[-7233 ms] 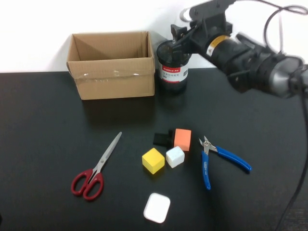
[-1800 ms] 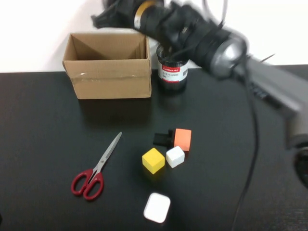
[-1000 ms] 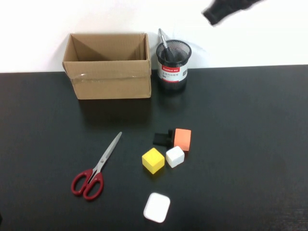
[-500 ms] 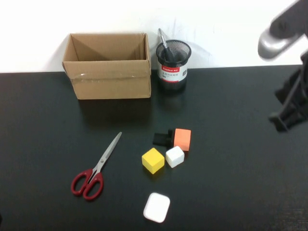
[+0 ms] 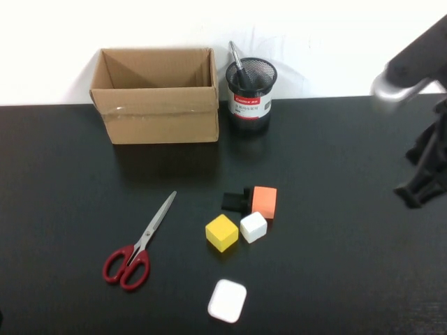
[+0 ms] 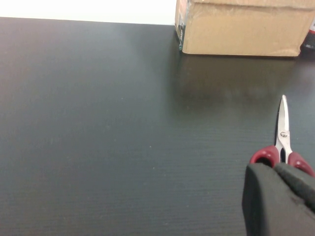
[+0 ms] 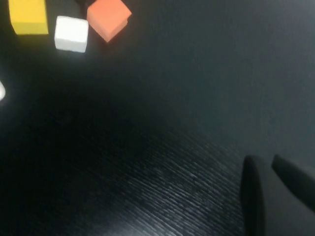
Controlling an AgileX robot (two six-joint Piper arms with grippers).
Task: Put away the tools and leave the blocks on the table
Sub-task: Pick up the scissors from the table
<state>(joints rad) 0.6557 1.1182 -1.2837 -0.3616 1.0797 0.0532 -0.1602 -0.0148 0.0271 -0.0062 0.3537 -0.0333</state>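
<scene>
Red-handled scissors (image 5: 129, 259) lie flat on the black table (image 5: 77, 181), left of the blocks. They also show in the left wrist view (image 6: 282, 147), just beyond my left gripper (image 6: 275, 169), which is shut, empty, and out of the high view. The screwdriver (image 5: 237, 59) stands in the mesh cup (image 5: 251, 87). The pliers are not in view. The yellow cube (image 5: 222, 232), white cube (image 5: 253, 227), orange block (image 5: 265, 202), black block (image 5: 232, 201) and flat white square (image 5: 227, 301) sit mid-table. My right gripper (image 5: 413, 192) hangs shut and empty at the far right edge (image 7: 270, 164).
An open cardboard box (image 5: 157, 98) stands at the back left next to the mesh cup; its inside floor is hidden from view. The right wrist view shows the yellow cube (image 7: 28, 17), white cube (image 7: 71, 33) and orange block (image 7: 108, 17) far from the gripper.
The blue pliers are gone from the table. My right arm has swung from over the cup and box out to the right edge.
</scene>
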